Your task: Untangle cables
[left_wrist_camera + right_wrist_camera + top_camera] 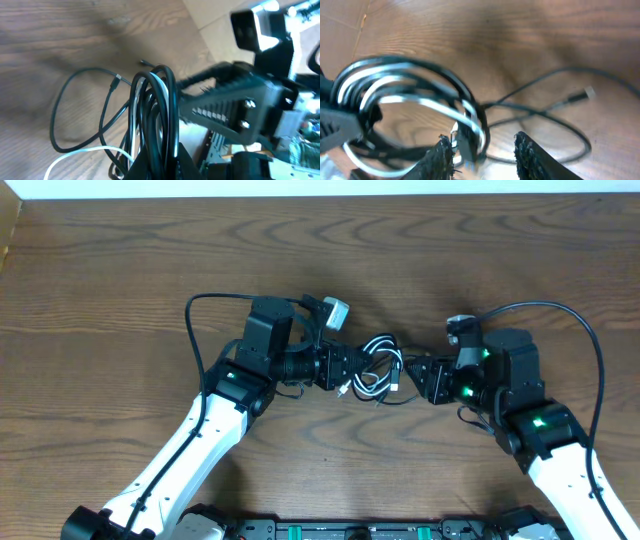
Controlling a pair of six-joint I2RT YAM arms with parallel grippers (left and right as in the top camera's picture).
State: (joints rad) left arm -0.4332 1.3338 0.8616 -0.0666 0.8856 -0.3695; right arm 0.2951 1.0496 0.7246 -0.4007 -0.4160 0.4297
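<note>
The cables (378, 372), a small tangle of thin black cords and one white one, hang over the table's middle between both arms. My left gripper (352, 370) comes in from the left and is shut on the coiled bundle (155, 110), which rises from between its fingers. A loose black loop (65, 100) and the white cord (85, 152) hang above the wood. My right gripper (412, 375) faces it from the right. Its fingers (440, 157) stand apart, and the coil's (410, 95) edge lies between them, close to the left finger. A black plug end (587, 93) hangs further off above the table.
The wooden table (120, 260) extends to a white edge at the back. Thick black cords fixed to the arms arc over the left (200, 305) and right (590, 340) sides. My right gripper (225, 107) fills the right of the left wrist view.
</note>
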